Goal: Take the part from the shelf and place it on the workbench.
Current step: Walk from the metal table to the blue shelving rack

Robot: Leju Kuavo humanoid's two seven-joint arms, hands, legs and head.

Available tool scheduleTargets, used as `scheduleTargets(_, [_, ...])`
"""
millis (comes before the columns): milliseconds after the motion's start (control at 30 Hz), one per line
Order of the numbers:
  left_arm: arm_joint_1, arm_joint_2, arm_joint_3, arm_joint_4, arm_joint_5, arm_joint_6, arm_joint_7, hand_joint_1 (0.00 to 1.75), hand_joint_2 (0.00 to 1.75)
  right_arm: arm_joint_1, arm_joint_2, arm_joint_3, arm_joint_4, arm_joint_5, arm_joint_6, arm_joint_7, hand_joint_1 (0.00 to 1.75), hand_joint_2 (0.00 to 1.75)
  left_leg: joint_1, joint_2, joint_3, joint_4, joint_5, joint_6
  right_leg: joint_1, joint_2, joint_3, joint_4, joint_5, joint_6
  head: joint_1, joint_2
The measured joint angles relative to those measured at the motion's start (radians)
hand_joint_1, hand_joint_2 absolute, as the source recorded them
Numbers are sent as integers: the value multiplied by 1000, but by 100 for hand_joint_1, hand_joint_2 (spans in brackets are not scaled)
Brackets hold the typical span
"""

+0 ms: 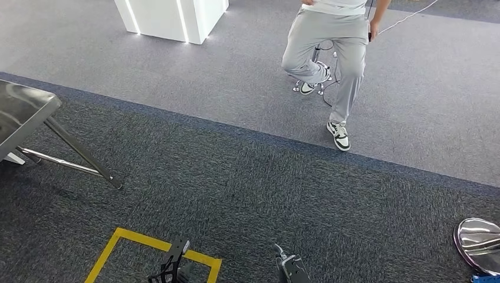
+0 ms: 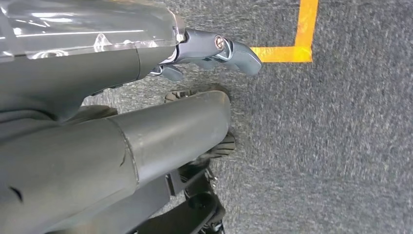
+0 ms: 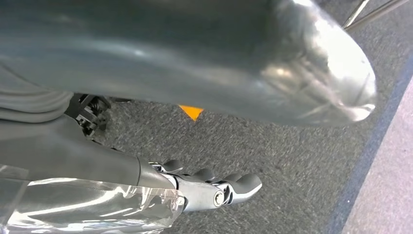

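Head view looks down at dark grey carpet floor (image 1: 265,194); no part is visible. Left robot hand (image 1: 172,266) and right robot hand (image 1: 290,266) hang low, holding nothing, probably while walking; their fingers are only loosely curled.

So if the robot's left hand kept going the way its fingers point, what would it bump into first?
Probably just the floor. In the left wrist view the left hand hangs with nothing in it, its fingers pointing toward the dark carpet near the yellow tape corner. How far off is unclear.
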Motion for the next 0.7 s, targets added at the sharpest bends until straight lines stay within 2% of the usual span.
scheduleTargets(33, [-1, 0, 0, 0, 0, -2, 0, 0, 0, -1, 0, 0, 0, 0, 0, 1, 0, 0, -1, -4, 13, -24, -1, 5, 1, 2, -4, 5, 0, 5, 0, 0])
scheduleTargets(133, [-2, 1, 0, 1, -1, -7, -1, 0, 0, -1, -2, 1, 0, 0, 1, 2, 0, 0, 0, -2, 10, -36, 0, 25, 2, 6, -11, 12, 0, 21, 0, 0])
scheduleTargets(167, [-3, 1, 0, 1, -1, -7, -1, 0, 0, -2, -3, 1, 0, 0, 1, 3, 0, 0, 1, 1, 9, -40, 4, 32, 1, 4, -19, 27, -11, 26, 1, 0])
scheduleTargets(200, [-3, 1, 0, 1, -1, -8, -1, 0, 0, -2, -4, 1, 0, 0, 1, 3, 0, 0, 3, 4, 7, -43, 8, 38, 1, 2, -37, 63, -34, 31, 2, 0])
scheduleTargets(300, [-4, 2, -1, 2, -3, -5, -1, 0, 0, -2, -6, 1, 0, -2, 1, 6, 0, 0, -1, 14, -2, -45, 13, 46, -6, -3, -131, 253, -127, 42, 5, 0])
scheduleTargets(333, [-3, 3, -1, 2, -5, -2, -1, 0, 0, -1, -7, 1, 0, -2, 1, 7, 0, 0, -2, 17, -4, -44, 14, 47, -8, -4, -149, 288, -132, 44, 6, 0])
scheduleTargets(367, [-3, 3, -1, 2, -8, 3, -1, 0, 0, 0, -8, 1, 0, -3, 1, 8, 0, 0, -2, 20, -4, -44, 15, 46, -10, -5, -148, 285, -118, 44, 6, 0])
scheduleTargets(400, [-4, 3, -1, 3, -11, 7, 0, 0, 0, 1, -9, 1, 0, -4, 1, 8, 0, 0, -3, 23, -3, -44, 16, 46, -10, -8, -125, 240, -85, 42, 6, 0])
scheduleTargets(433, [-4, 3, -3, 3, -16, 10, 0, 0, 0, 1, -10, 1, 0, -5, 1, 9, 0, 0, -3, 25, -2, -44, 16, 44, -9, -15, -88, 167, -45, 39, 6, 0])
scheduleTargets(500, [-6, 3, -6, 3, -23, 12, 2, 0, 0, -1, -10, 1, 0, -6, 0, 11, 0, 0, -6, 29, 0, -43, 17, 37, -3, -32, -27, 41, 4, 29, 5, 0])
scheduleTargets(567, [-8, 3, -8, 4, -27, 11, 5, 0, 0, -2, -10, 1, -1, -6, 0, 14, 0, 0, -7, 33, -1, -44, 18, 26, 4, -35, -16, 4, 10, 21, 5, 0])
scheduleTargets(633, [-9, 3, -9, 5, -30, 10, 6, 0, 0, 0, -11, 1, -3, -7, 0, 15, 0, 0, -6, 36, -2, -43, 16, 15, 1, -27, -16, -5, 18, 11, 4, 0])
scheduleTargets(700, [-9, 3, -10, 5, -30, 10, 7, 0, 0, -1, -11, 1, -5, -7, 0, 16, 0, 0, -5, 27, -23, 5, -19, 6, -4, -21, -13, -17, 28, -1, 3, 0])
